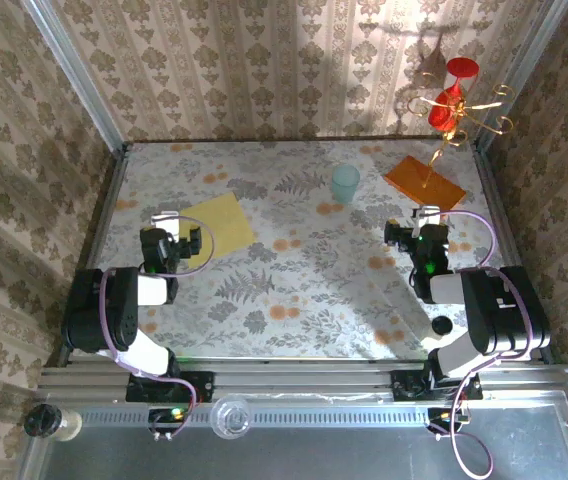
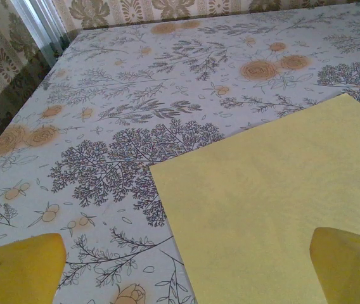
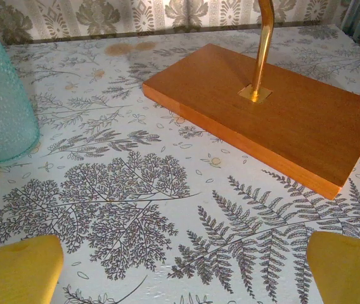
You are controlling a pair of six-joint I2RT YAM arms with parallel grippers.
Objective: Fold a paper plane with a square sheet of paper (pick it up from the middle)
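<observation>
My left pincer [image 2: 183, 272] hangs released, jaws wide, at the near edge of the square sheet of paper [image 1: 218, 224], which lies flat on the bench [image 1: 294, 290]. My right pincer [image 3: 183, 269] gapes too, facing the teal cup [image 1: 345, 183] and the orange slab [image 1: 422, 182].

Black at the blocky joints of left arm [image 1: 114, 310] and right arm [image 1: 494, 315], white along the links; wired with looping lilac cables [image 1: 488, 238]; lit by a green light [image 1: 427, 267] at right wrist; tipped with yellow fingers [image 2: 18, 269].
</observation>
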